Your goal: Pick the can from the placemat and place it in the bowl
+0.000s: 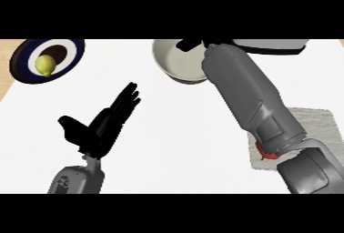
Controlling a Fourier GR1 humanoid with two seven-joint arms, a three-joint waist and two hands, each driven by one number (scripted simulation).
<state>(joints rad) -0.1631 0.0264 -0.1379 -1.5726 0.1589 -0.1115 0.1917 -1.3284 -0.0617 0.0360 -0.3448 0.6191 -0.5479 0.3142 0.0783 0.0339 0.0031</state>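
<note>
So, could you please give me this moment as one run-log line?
right hand: over bowl, fingers hidden | can: red bit visible on placemat | left hand: open, resting | placemat: partly under right forearm

A yellow lemon lies on a dark-rimmed plate — far left corner of the white counter.

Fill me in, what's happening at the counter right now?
The right forearm stretches across the white counter to the cream bowl at the far edge; the right hand shows only as a dark bit over the bowl, so whether it holds anything can't be told. The grey placemat near right shows a red bit, most likely the can. The left hand rests open, near left. A lemon sits on a dark plate, far left.
</note>
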